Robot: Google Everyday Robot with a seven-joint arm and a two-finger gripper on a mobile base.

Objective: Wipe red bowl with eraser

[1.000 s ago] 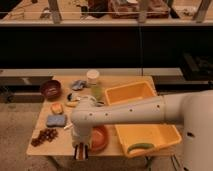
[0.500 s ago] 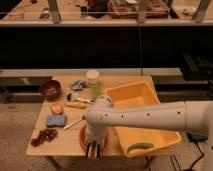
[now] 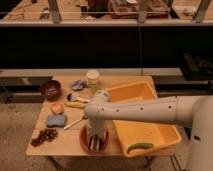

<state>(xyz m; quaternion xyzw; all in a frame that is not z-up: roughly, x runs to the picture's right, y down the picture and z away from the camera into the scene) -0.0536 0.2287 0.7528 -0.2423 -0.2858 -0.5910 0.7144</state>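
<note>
Since wiping needs contact, the gripper (image 3: 96,141) is hanging low over the red bowl (image 3: 84,144) on the worktop (image 3: 66,136), its grasp impossible to tell

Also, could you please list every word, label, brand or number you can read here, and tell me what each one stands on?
None: no word, number or sign can be read in the camera view.
Pale container: any label on it cannot be made out.
Yellow bin: no marking shows.
Robot arm and its claw, which is over the red bowl: no writing shows.
</note>
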